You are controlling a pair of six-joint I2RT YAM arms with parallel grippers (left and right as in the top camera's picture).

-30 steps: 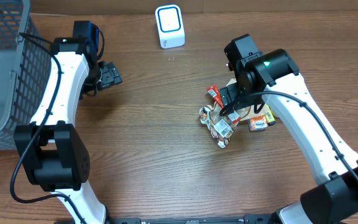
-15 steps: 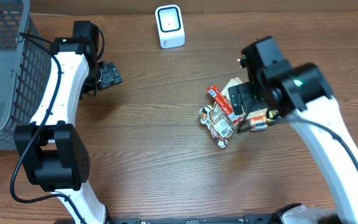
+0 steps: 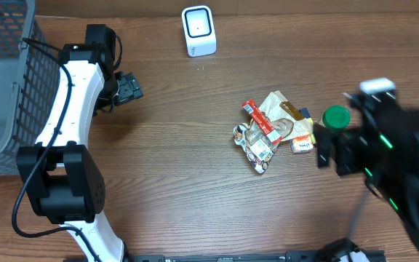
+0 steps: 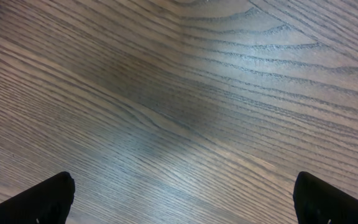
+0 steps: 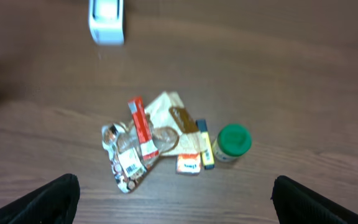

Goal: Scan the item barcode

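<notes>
A pile of items lies right of the table's middle: a shiny wrapper [image 3: 257, 149] [image 5: 124, 163] with a barcode label facing up, a red packet [image 3: 260, 118] [image 5: 140, 124], a tan pouch [image 3: 281, 109] [image 5: 169, 115], a small orange packet [image 3: 302, 145] [image 5: 189, 163] and a green-lidded jar [image 3: 334, 116] [image 5: 232, 143]. The white scanner [image 3: 198, 30] [image 5: 106, 18] stands at the far edge. My right gripper [image 3: 337, 149] [image 5: 179, 208] is open, blurred, raised high to the right of the pile and holding nothing. Far left of the pile, my left gripper [image 3: 131, 89] [image 4: 182, 208] hangs open over bare wood.
A grey wire basket [image 3: 6, 80] stands at the far left, beside the left arm. A yellow-and-blue stick [image 5: 205, 143] lies between the orange packet and the jar.
The right arm has swung off the pile toward the right and front and risen toward the camera, uncovering the green-lidded jar. The left arm has not moved.
</notes>
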